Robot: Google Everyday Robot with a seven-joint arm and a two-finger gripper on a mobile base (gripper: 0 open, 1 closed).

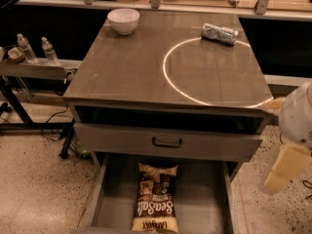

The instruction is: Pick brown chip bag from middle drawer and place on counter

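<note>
The middle drawer (202, 194) is seen pulled open at the bottom of the cabinet. The brown chip bag (155, 199) is laid flat and lengthwise on its floor, lettering upward, apart from both side walls. Above it a closed drawer front (112, 139) with a small black handle (166, 143) is seen. On the bench (126, 72) a thin white ring (165, 77) is marked toward the right side. A silver foil roll (220, 33) is set at the ring's far edge, and a white bowl (123, 21) is placed near the far left corner. The claw (284, 168) is held beside the bench's near right corner, over the floor, well apart from the bag. Two water bottles (25, 48) are stood on a low shelf at the left.
</note>
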